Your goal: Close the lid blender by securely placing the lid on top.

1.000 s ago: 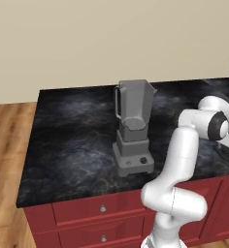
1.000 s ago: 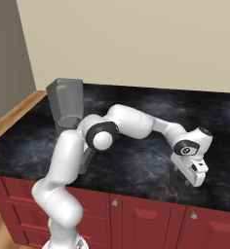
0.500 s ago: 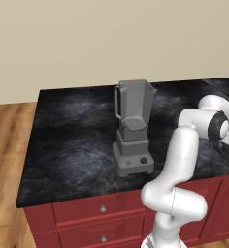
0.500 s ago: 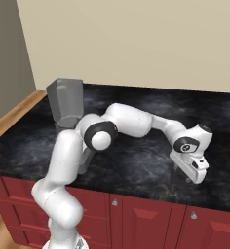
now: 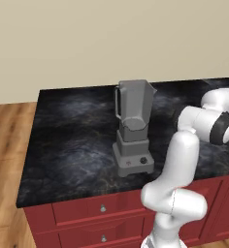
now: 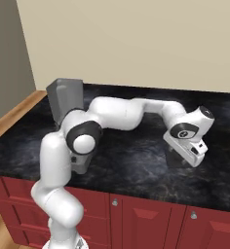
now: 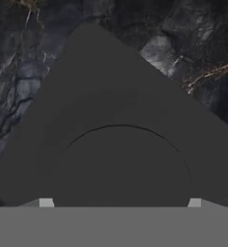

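The grey blender (image 5: 134,105) stands upright on the black counter, its jar open at the top, on a stepped base with a black knob (image 5: 143,159). In the right base view the blender (image 6: 63,93) is partly hidden behind my arm. The dark lid (image 7: 117,144) is held above the counter far to the blender's right, a squarish cap with a round raised centre. My gripper (image 7: 120,203) holds it, with the fingertips (image 7: 46,202) wide apart on either side. From the right base view the gripper (image 6: 179,157) points down with the lid (image 6: 174,158).
The marbled black counter (image 5: 73,145) tops red drawers with round knobs (image 5: 103,208). My arm stretches from the base across the counter to the right, passing in front of the blender. A beige wall runs behind, with wood floor at the left.
My hand has risen slightly at the counter's right part, lifting the lid. The blender has not moved.
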